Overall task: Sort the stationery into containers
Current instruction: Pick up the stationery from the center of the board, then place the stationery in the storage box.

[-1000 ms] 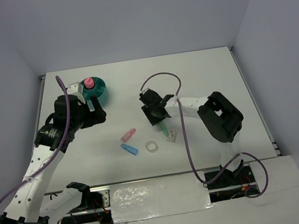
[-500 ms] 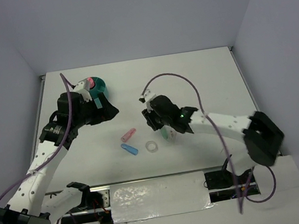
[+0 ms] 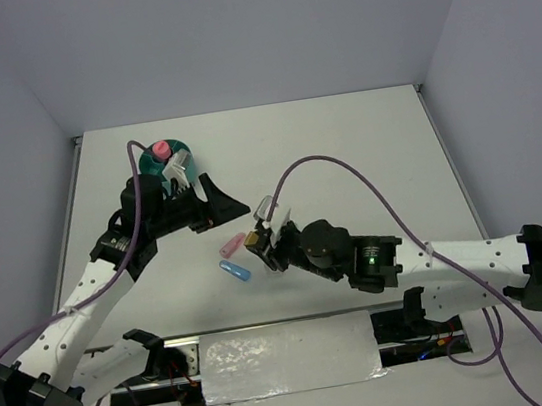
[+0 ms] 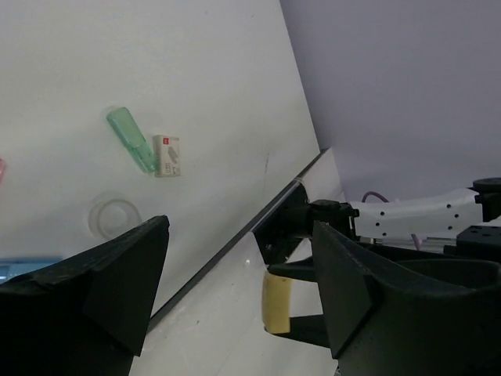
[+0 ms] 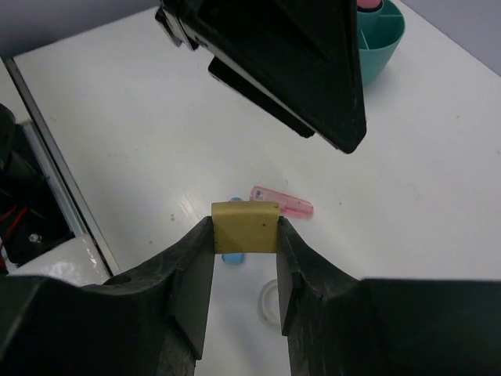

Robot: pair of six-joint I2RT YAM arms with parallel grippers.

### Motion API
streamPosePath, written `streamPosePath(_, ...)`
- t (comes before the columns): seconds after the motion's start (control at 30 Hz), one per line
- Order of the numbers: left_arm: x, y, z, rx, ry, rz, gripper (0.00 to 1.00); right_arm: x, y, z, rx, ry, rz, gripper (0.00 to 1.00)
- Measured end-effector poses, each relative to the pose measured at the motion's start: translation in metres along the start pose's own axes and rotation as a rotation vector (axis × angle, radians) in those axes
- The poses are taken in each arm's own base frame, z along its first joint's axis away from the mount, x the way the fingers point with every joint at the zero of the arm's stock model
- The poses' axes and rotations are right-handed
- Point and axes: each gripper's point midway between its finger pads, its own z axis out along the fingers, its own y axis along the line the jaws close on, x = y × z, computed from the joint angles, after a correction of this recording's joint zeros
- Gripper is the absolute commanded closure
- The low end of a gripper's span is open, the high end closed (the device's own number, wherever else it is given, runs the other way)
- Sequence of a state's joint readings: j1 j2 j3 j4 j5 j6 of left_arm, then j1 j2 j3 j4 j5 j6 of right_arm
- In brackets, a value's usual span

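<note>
The right gripper (image 3: 260, 248) is clamping a tan block (image 5: 245, 225) near the pink stick (image 5: 282, 204) and appears mid-carry. Next it is needing to hand the block to the left gripper (image 4: 239, 233), which is hanging open, empty.

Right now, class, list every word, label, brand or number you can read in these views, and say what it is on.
No text can be read.
White block: red mark, too small to read.
Pink stick: small dark mark at one end, blurred.
Tan block: blank face.
</note>
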State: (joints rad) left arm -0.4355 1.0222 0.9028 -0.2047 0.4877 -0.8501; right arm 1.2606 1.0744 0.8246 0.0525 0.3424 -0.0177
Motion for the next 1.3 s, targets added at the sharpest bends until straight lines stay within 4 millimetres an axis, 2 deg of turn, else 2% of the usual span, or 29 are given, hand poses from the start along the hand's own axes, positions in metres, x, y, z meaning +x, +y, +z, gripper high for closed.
streamPosePath(0.1, 0.003, -0.008, -0.005, 0.029, -0.001, 0.001, 0.19, 0.007, 0.000, 0.002, 0.027, 0.028, -0.031, 0.80)
streamPosePath(0.2, 0.006, -0.015, -0.009, 0.046, 0.002, 0.013, 0.36, 0.012, -0.005, 0.005, 0.064, 0.046, -0.052, 0.79)
streamPosePath(0.3, 0.011, -0.018, -0.009, 0.056, 0.017, 0.042, 0.36, 0.012, -0.008, 0.006, 0.086, 0.049, -0.060, 0.78)
streamPosePath(0.5, 0.023, -0.019, -0.007, 0.058, 0.054, 0.073, 0.29, -0.007, -0.011, 0.013, 0.114, 0.021, -0.065, 0.77)
streamPosePath(0.57, 0.025, -0.017, -0.006, 0.055, 0.065, 0.078, 0.32, -0.009, -0.011, 0.013, 0.116, 0.019, -0.066, 0.77)
streamPosePath(0.6, 0.026, -0.017, -0.005, 0.056, 0.069, 0.083, 0.35, -0.008, -0.011, 0.013, 0.118, 0.020, -0.069, 0.77)
streamPosePath(0.73, 0.032, -0.018, -0.001, 0.063, 0.093, 0.091, 0.64, -0.005, -0.013, 0.014, 0.129, 0.035, -0.083, 0.77)
streamPosePath(0.9, 0.035, -0.016, 0.005, 0.057, 0.104, 0.127, 0.89, -0.001, -0.016, 0.020, 0.147, 0.060, -0.107, 0.76)
streamPosePath(1.0, 0.035, -0.013, 0.007, 0.047, 0.105, 0.142, 1.00, 0.002, -0.019, 0.023, 0.153, 0.072, -0.111, 0.76)
streamPosePath(1.03, 0.034, -0.012, 0.008, 0.044, 0.105, 0.144, 1.00, 0.003, -0.019, 0.024, 0.154, 0.075, -0.111, 0.74)
streamPosePath(1.07, 0.034, -0.011, 0.008, 0.040, 0.104, 0.146, 1.00, 0.003, -0.021, 0.024, 0.155, 0.077, -0.110, 0.63)
streamPosePath(1.13, 0.033, -0.011, 0.008, 0.032, 0.103, 0.157, 1.00, 0.003, -0.021, 0.025, 0.150, 0.072, -0.093, 0.03)
streamPosePath(1.23, 0.029, -0.014, 0.006, -0.006, 0.103, 0.184, 1.00, -0.005, -0.022, 0.026, 0.151, 0.042, -0.066, 0.00)
streamPosePath(1.3, 0.013, -0.013, 0.006, -0.082, 0.065, 0.205, 1.00, -0.010, -0.025, 0.023, 0.157, 0.027, -0.039, 0.00)
